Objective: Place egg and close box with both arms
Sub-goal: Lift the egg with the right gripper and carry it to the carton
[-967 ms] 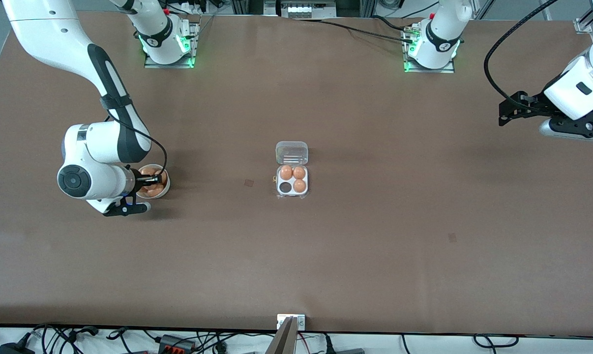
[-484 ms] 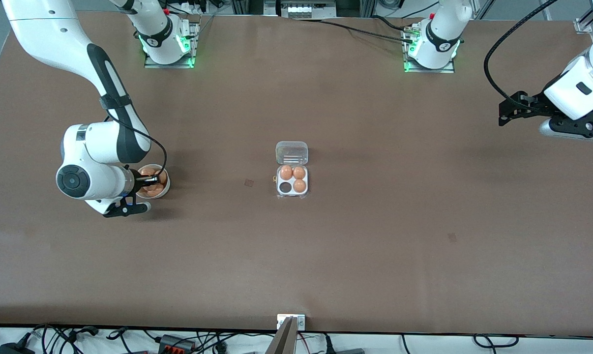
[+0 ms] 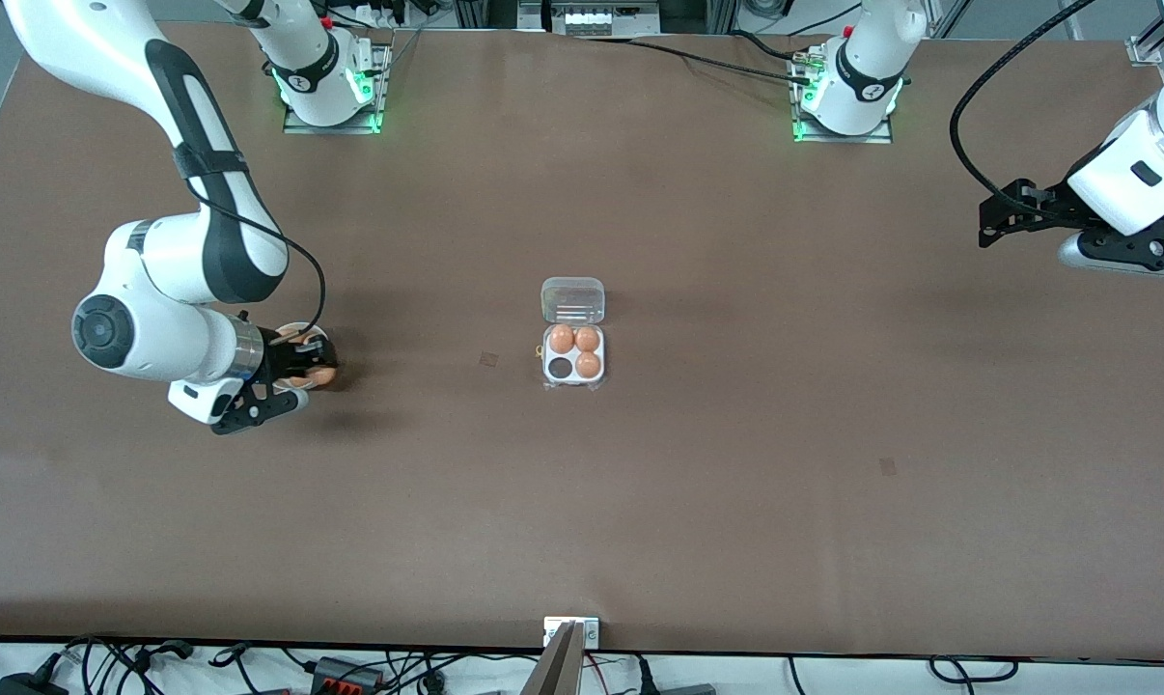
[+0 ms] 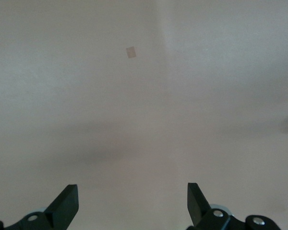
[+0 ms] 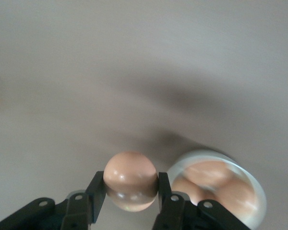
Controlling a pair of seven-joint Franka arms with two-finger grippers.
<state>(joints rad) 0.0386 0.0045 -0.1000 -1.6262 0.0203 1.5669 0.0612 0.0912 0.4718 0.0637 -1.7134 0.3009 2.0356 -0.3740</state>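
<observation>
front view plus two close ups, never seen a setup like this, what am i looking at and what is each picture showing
Two white robot arms work at a brown table. The wide picture looks down from across the table; each close-up comes from a camera on one arm's wrist.

Mid-table sits a small egg box with its clear lid open, three eggs inside and one cell empty. Toward the right arm's end is a white bowl of more eggs.

The right end effector, just above the bowl, is shut on one egg. The left end effector waits open over bare table at the left arm's end.
</observation>
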